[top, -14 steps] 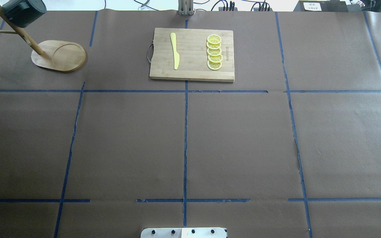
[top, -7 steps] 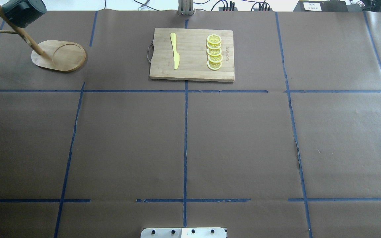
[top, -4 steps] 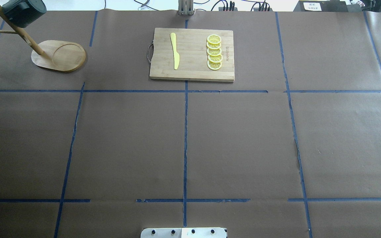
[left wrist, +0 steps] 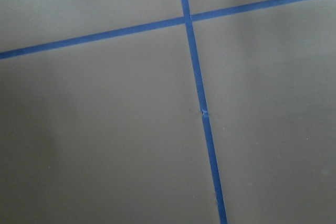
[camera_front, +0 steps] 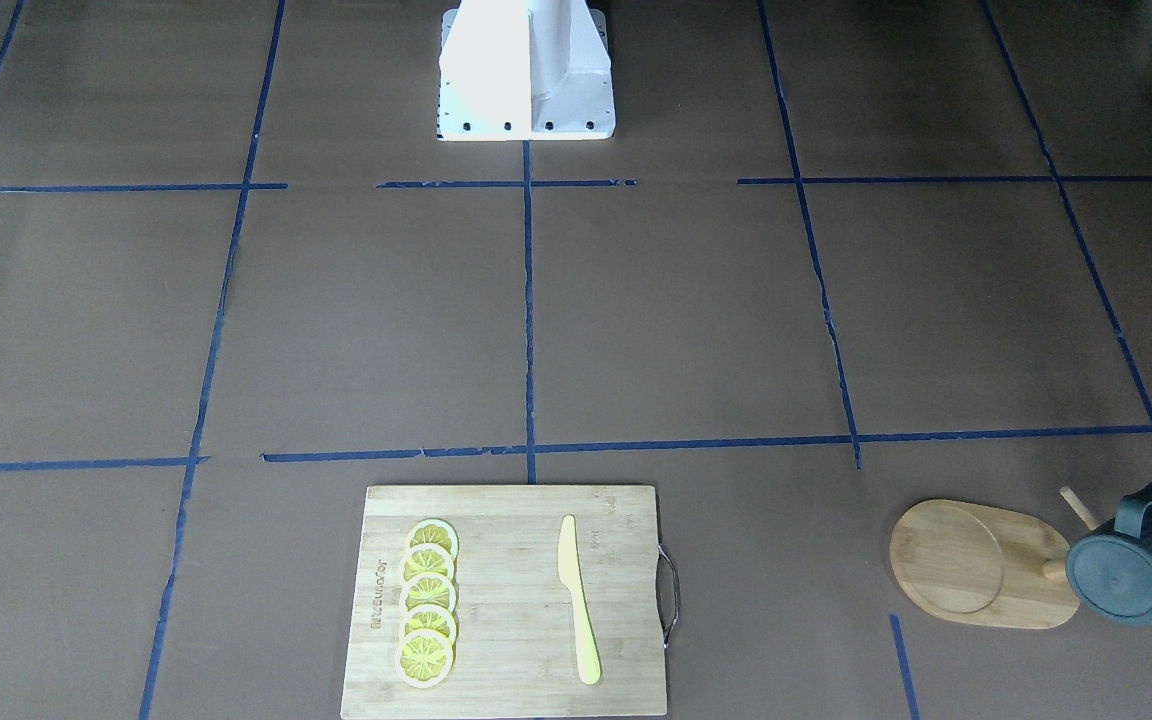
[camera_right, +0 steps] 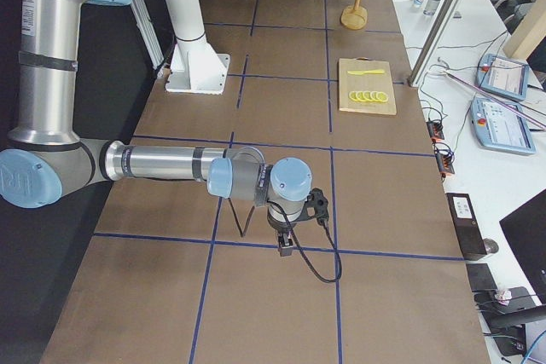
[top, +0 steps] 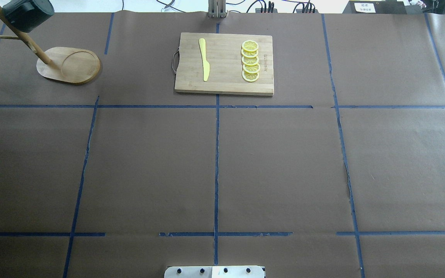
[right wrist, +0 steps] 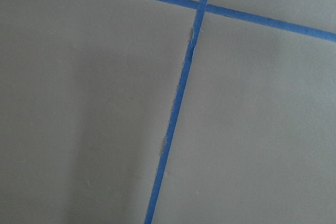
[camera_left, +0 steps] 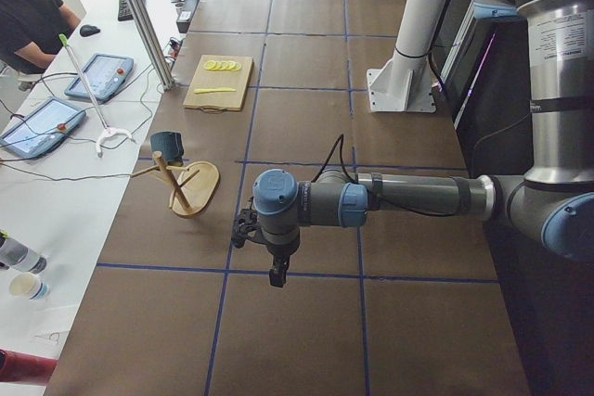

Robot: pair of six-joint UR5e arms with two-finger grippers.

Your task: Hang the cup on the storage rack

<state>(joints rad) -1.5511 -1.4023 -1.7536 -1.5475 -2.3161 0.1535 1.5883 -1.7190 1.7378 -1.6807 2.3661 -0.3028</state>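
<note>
One cup [camera_front: 1131, 575] is in sight, hanging on the storage rack [camera_front: 976, 565] at the lower right of the front-facing view and the upper left of the overhead view. It looks like glazed ceramic: stiff, fairly heavy and breakable, with ribs that should check slipping. Since the handle [camera_front: 1146, 512] sits at the peg, the ribbed wall seems the place to grasp. Whether the peg truly passes through the loop is hard to make out, and any lettering is hidden. The left gripper [camera_left: 276, 280] and right gripper [camera_right: 285, 251] hang well above the worktop [top: 284, 173], well apart from the rack. I cannot tell whether either is parted or closed.
</note>
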